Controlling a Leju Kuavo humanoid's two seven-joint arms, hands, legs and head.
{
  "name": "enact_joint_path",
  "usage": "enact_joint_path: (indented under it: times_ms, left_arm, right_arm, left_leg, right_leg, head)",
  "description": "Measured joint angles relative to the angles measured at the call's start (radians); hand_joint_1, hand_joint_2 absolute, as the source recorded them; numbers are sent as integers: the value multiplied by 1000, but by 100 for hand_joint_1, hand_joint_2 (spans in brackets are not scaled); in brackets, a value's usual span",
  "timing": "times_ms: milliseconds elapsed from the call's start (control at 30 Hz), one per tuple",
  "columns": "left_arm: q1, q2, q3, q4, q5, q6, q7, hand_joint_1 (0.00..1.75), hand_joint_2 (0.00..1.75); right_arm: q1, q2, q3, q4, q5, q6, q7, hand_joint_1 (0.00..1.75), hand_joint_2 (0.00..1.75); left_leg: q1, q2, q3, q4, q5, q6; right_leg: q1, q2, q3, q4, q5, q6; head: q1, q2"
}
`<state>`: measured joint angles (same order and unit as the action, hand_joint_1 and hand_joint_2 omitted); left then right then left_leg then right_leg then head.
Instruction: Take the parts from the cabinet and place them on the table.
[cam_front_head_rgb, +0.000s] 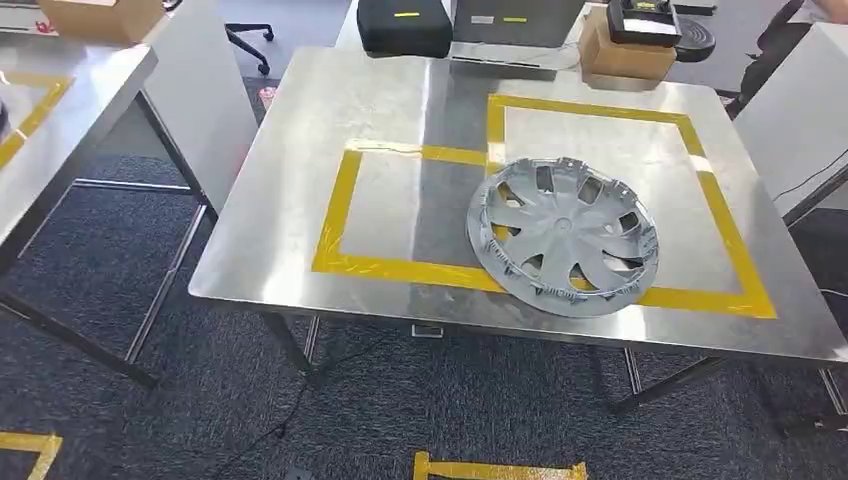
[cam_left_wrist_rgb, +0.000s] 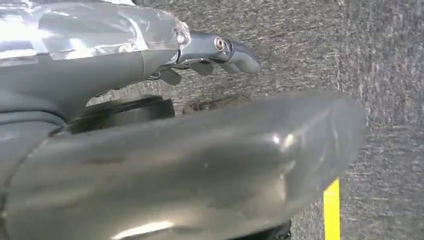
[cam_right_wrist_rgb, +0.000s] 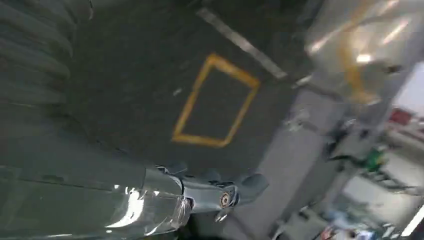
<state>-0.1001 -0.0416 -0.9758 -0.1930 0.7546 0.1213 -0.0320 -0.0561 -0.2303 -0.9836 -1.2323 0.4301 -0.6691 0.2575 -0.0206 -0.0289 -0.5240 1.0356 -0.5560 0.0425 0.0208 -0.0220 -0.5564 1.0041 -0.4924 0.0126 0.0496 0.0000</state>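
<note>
Hubcap (cam_front_head_rgb: 563, 236), silver and spoked, lies flat on the steel tabletop (cam_front_head_rgb: 300, 170) toward its near right corner, overlapping the near edge of the larger of 2 yellow tape squares (cam_front_head_rgb: 718, 214). A black case (cam_front_head_rgb: 404, 26) and a cardboard box (cam_front_head_rgb: 622, 55) sit beyond the far edge. The left robot hand (cam_left_wrist_rgb: 220, 52) hangs over grey carpet (cam_left_wrist_rgb: 390, 75) with nothing in it; the right robot hand (cam_right_wrist_rgb: 220, 195) likewise. I cannot tell how either hand's fingers lie.

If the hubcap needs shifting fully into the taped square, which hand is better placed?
Probably the right hand: the hubcap lies on the right half of the table. The left hand hangs low, the right hand higher.
</note>
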Motion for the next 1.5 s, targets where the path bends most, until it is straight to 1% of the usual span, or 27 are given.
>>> enact_joint_path:
  times_ms: [67,100,167,233,267,333,400,467,500,533,633,700,733,767,867,1000,1133,1300,1333,1433,1500]
  left_arm:
    - [-1,1,0,0,0,5,5,0,0]
    - [-1,2,0,0,0,5,5,0,0]
    - [-2,3,0,0,0,6,5,0,0]
    - [-3,5,0,0,1,9,5,0,0]
    - [-3,7,0,0,3,11,5,0,0]
    - [-5,10,2,0,3,14,5,0,0]
    - [-5,12,3,0,5,14,5,0,0]
    - [-6,14,4,0,6,14,5,0,0]
    - [-6,15,4,0,6,14,5,0,0]
    - [-6,16,4,0,3,14,4,0,0]
    - [-6,16,4,-2,-7,14,-7,0,0]
    - [-6,16,4,-3,-15,14,-18,0,0]
    - [-7,16,4,-3,-18,14,-21,0,0]
    - [-7,16,4,-3,-20,14,-24,0,0]
    - [-7,16,4,-8,-25,14,-25,0,0]
    - [-7,16,3,-8,-27,14,-16,0,0]
    - [-7,18,3,-8,-30,13,-13,0,0]
    - [-7,19,3,-8,-34,13,-13,0,0]
    - [-7,19,3,-8,-34,13,-13,0,0]
    - [-8,21,3,-8,-36,13,-13,0,0]
    - [-8,21,3,-8,-36,13,-13,0,0]
  right_arm:
    - [-24,59,-48,104,59,0,0,0,175]
    - [-36,87,-73,161,69,0,0,0,175]
    - [-45,126,-107,241,73,0,0,0,175]
    - [-56,150,-130,296,82,0,4,0,175]
    - [-65,159,-141,335,95,0,22,0,175]
    - [-74,173,-150,431,118,0,41,0,175]
    - [-84,192,-150,523,128,7,41,0,175]
    - [-92,212,-150,626,143,42,32,0,175]
    - [-94,222,-150,672,158,80,32,0,175]
    - [-96,232,-148,718,178,131,37,0,0]
    - [-101,255,-139,835,243,300,81,0,0]
    - [-100,268,-128,884,295,419,118,0,0]
    - [-100,272,-123,900,311,456,127,0,0]
    - [-101,275,-117,916,319,478,133,0,0]
    - [-100,279,-101,963,348,523,135,0,0]
    - [-99,284,-79,994,376,562,77,0,0]
    - [-98,287,-58,1021,387,575,45,0,0]
    - [-98,290,-44,1037,396,579,29,0,0]
    - [-98,290,-41,1040,396,579,29,0,0]
    - [-98,291,-35,1050,397,581,27,0,0]
    - [-98,293,-30,1054,398,584,24,0,0]
  left_leg:
    - [0,5,1,-2,0,0]
    - [0,7,1,-2,0,0]
    - [0,10,1,-3,0,0]
    - [0,15,2,-4,0,0]
    - [0,18,2,-4,0,0]
    - [1,21,3,-4,0,-1]
    - [1,24,3,-5,0,-1]
    - [1,26,4,-5,-1,-1]
    - [1,27,4,-5,-1,-1]
    - [1,27,4,-5,-1,-1]
    - [1,28,4,-5,-1,-1]
    - [1,28,4,-5,0,-1]
    - [1,28,4,-5,0,-1]
    - [1,28,4,-5,0,-1]
    - [1,29,4,-5,0,-1]
    - [0,30,4,-5,-1,-1]
    - [0,30,4,-5,-1,-1]
    - [0,30,4,-5,-1,-1]
    - [-3,29,4,-4,-2,2]
    - [-6,29,3,-4,-2,2]
    - [-7,29,3,-5,2,8]
  right_leg:
    - [0,2,1,0,0,0]
    - [0,4,1,0,0,0]
    - [-1,5,1,1,0,0]
    - [-1,8,1,2,0,-1]
    - [0,10,1,2,0,-1]
    - [0,11,1,2,0,-1]
    - [0,12,1,2,0,-3]
    - [0,12,1,2,0,-3]
    - [0,12,1,2,0,-3]
    - [0,12,1,2,0,-3]
    - [0,12,1,3,0,-3]
    - [0,12,1,3,0,-3]
    - [0,12,1,3,0,-3]
    - [0,12,1,3,0,-3]
    - [-1,13,1,3,0,-4]
    - [-1,14,1,2,0,-4]
    - [-1,15,1,2,0,-4]
    - [-1,15,1,2,0,-4]
    - [-3,15,2,-1,4,-1]
    - [-6,15,2,-1,5,2]
    - [-8,15,2,0,8,6]
  head:
    - [0,0]
    - [0,0]
    - [0,0]
    - [-1,0]
    - [-1,0]
    - [-1,0]
    - [-1,0]
    - [-3,0]
    - [-2,0]
    - [-3,0]
    - [-3,0]
    - [-3,0]
    - [-3,0]
    - [-3,0]
    - [-3,0]
    - [-3,0]
    - [-3,0]
    - [-3,0]
    - [-2,0]
    - [-5,0]
    - [-6,0]
